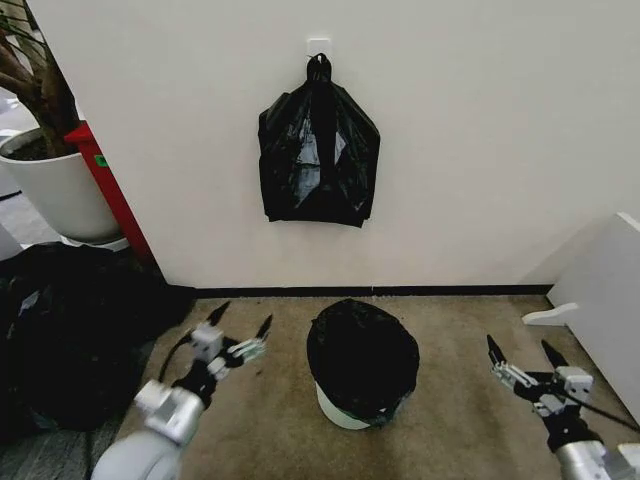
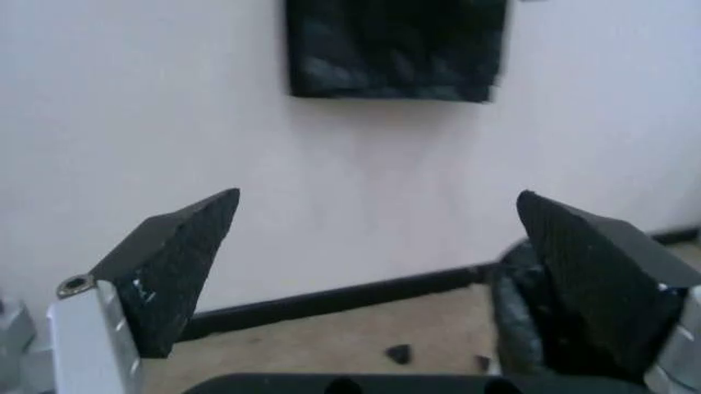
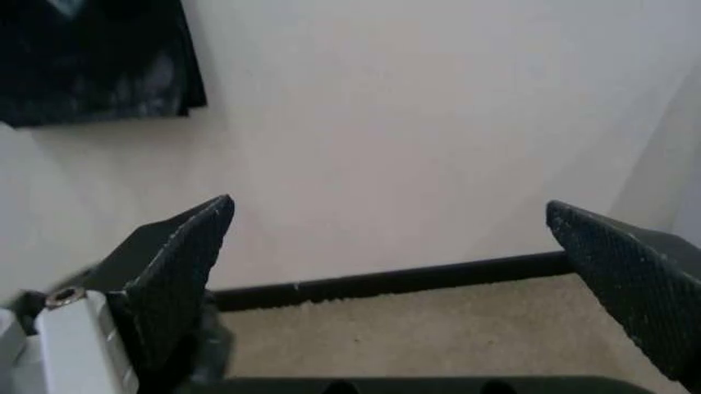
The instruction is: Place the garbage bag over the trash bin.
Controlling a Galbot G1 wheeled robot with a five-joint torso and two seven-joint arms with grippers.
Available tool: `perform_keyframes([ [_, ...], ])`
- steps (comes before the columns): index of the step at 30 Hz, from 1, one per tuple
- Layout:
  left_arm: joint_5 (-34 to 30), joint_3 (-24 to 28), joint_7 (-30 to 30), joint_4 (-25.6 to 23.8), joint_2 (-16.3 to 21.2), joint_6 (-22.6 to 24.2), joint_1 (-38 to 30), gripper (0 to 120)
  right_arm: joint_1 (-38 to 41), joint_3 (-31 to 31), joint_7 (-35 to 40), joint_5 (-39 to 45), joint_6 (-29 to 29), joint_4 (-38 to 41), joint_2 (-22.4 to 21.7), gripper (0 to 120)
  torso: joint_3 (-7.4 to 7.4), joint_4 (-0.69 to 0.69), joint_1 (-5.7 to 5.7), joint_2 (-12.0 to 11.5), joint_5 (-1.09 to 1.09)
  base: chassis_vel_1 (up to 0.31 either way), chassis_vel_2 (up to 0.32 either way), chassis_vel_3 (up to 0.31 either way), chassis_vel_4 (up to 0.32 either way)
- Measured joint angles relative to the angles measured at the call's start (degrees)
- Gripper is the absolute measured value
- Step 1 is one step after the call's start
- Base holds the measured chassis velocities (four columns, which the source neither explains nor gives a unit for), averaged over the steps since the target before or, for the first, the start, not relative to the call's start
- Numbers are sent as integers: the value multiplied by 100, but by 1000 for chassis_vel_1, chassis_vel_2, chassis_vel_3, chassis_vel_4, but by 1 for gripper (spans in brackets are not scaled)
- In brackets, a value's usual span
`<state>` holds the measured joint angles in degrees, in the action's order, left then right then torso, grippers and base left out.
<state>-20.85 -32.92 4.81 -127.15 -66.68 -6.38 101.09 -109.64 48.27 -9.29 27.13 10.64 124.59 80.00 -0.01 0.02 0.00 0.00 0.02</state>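
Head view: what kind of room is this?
Probably an office corner or hallway: beige carpet floor, plain white wall with black baseboard, and a large white plant pot holding an indoor plant.

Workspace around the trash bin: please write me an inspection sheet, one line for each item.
Surface: beige carpet floor, bare around the bin.
Job's things: garbage bag already draped over the trash bin; bin's lower wall shows.
Clutter: dark heap of bags on the floor at left.
Grippers: left tool open, left of the bin; right tool open, right of it; both hold nothing.
Cables: thin cable along the right arm.
Surroundings: black bag bundle hanging on white wall; plant pot at left.
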Motion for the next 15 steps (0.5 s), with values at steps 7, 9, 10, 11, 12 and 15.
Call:
perform_keyframes([
  [7, 280, -533, -72, -391, -913, -1114, 1665, 100, -734, -567, 129, -846, 923, 465, 740, 100, 0, 1, 0, 0, -3, 0, 0, 0, 0],
  [9, 299, -462, -91, -483, -1052, -1354, 2013, 100, -798, -648, 125, -923, 1133, 405, 756, 100, 0, 0, 0, 0, -1, 0, 0, 0, 0],
  [10, 322, -404, -97, -491, -1088, -1376, 2071, 100, -810, -674, 125, -932, 1160, 380, 744, 100, 1, -2, 0, 0, -3, 0, 0, 0, 0],
  [11, 340, -323, -118, -516, -1114, -1377, 2107, 100, -812, -695, 125, -937, 1177, 363, 731, 100, 1, -2, 0, 0, -3, 0, 0, 0, 0],
  [12, 372, -249, -146, -541, -1125, -1369, 2117, 100, -812, -702, 125, -945, 1191, 353, 725, 100, 1, -2, 0, 0, -2, 0, 0, 0, 0],
  [15, 463, -140, -184, -585, -1130, -1342, 2110, 100, -812, -702, 128, -976, 1231, 320, 721, 100, 1, -2, 0, 0, -3, 0, 0, 0, 0],
])
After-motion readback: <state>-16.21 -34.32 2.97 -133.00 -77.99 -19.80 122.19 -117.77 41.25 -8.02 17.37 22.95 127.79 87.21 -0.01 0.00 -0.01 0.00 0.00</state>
